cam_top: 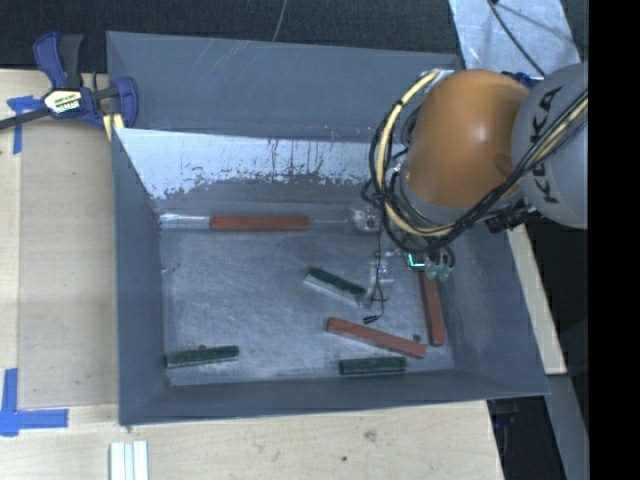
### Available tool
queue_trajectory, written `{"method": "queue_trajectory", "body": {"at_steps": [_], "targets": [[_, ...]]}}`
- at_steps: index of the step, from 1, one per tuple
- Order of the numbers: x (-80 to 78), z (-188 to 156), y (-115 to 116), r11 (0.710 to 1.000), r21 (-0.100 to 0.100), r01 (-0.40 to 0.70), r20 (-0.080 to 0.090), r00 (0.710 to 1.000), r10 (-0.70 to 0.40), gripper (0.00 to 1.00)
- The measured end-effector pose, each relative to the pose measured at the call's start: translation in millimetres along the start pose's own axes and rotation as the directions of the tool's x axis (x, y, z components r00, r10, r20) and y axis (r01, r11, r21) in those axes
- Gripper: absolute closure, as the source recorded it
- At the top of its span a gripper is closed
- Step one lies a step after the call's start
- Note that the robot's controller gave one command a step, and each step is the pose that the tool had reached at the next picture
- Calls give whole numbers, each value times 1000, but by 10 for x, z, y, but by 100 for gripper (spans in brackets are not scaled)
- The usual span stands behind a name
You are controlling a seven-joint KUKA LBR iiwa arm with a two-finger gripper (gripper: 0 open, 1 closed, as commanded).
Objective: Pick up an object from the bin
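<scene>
Grey bin (135, 268) seen from above. The gripper (377, 298) hangs right of centre, just beside a green stick (335, 282), near a red stick (375, 337). Whether it is spread cannot be told.

A robot arm sits in the upper right of the frame. Its wrist wears a glossy, rounded orange cover (465, 138), shaped like a dome. Black and yellow cables (392, 183) loop around the dome's left and lower edges. To its right, a pale grey arm casing (560, 168) bears black KUKA lettering. Below the dome is a thin metallic tool (377, 298), with a small teal light (412, 260) beside it.
</scene>
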State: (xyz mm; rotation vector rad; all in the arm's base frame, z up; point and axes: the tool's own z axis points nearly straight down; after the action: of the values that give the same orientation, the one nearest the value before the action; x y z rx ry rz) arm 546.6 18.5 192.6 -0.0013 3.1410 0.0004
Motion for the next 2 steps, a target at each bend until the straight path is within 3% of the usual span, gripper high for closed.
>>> {"method": "queue_trajectory", "body": {"at_steps": [1,2], "targets": [[-8,-10,-1,1000,0,0,3,1000,0,0],[116,625,-163,999,0,-36,7,999,36,0]]}}
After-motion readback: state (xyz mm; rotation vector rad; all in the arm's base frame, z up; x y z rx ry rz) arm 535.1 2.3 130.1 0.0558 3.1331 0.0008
